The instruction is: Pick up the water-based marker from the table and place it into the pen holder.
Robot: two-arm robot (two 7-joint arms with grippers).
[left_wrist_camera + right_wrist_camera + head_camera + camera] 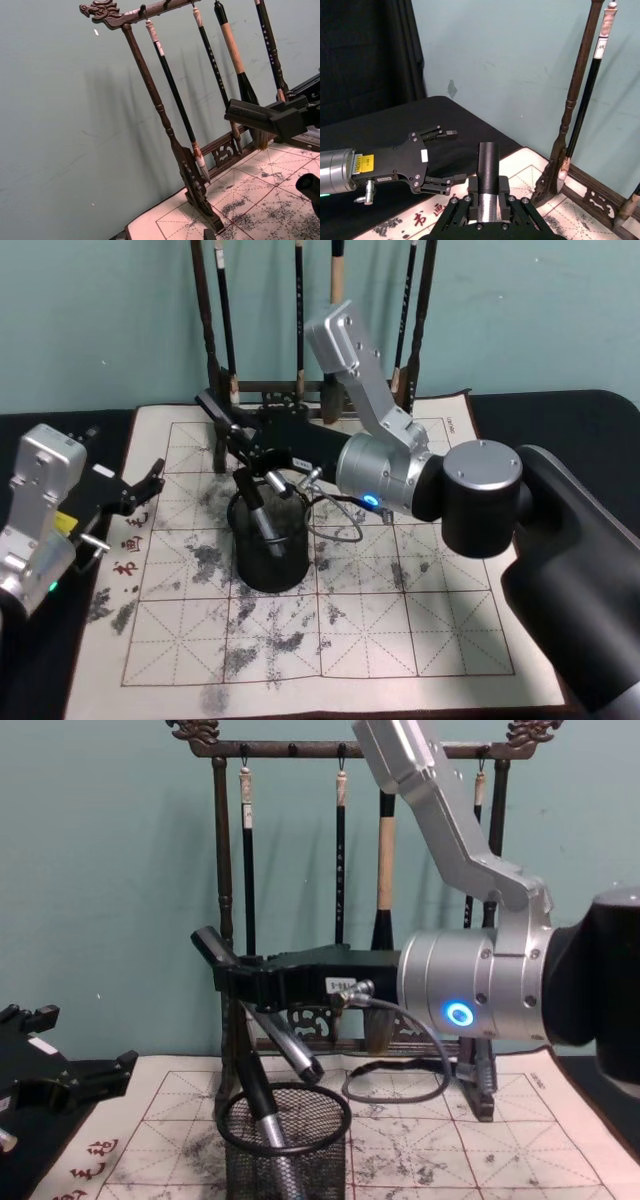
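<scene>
**Marker tip above holder, claw above rim**

The right claw (pixel 232 982) is pinching the upper end of the water-based marker (pixel 262 1105). The marker slants steeply down from the claw, its lower end still above the pen holder (pixel 286 1150) on the desk (pixel 420 640). Lowering and release appear to be the remaining steps. The left claw (pixel 150 483) idles spread, well left of the holder.

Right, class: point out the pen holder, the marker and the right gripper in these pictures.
pen holder (pixel 285 1165), chest view, mesh wall.
marker (pixel 263 1108), chest view, barrel held tilted above the holder.
right gripper (pixel 232 972), chest view, between the fingertips above the holder.
</scene>
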